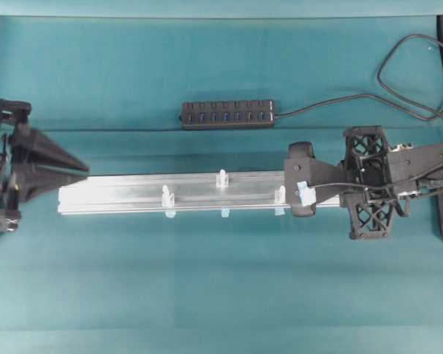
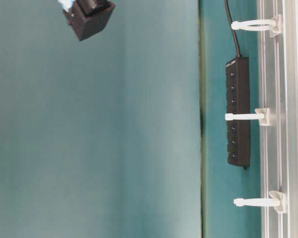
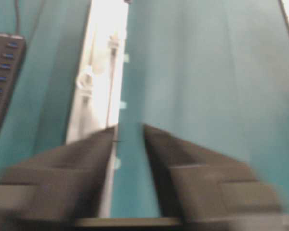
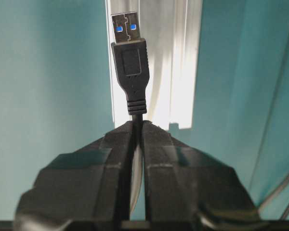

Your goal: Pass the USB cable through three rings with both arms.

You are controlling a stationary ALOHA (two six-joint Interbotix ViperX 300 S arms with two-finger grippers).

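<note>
The USB cable's black plug (image 4: 129,57) sticks out past my right gripper (image 4: 138,124), which is shut on the cord just behind it. From above, that gripper (image 1: 292,184) hovers over the right end of the silver rail (image 1: 133,193), close to the right ring (image 1: 280,194). The middle ring (image 1: 223,179) and the left ring (image 1: 167,198) stand further along the rail. My left gripper (image 1: 80,168) is at the rail's left end. In its blurred wrist view it (image 3: 129,127) is open, with nothing between the fingers.
A black multi-port hub (image 1: 227,114) lies behind the rail, and its cord (image 1: 399,51) loops off to the back right. All three rings (image 2: 243,116) stand upright in the table-level view. Teal cloth covers the table in front of the rail.
</note>
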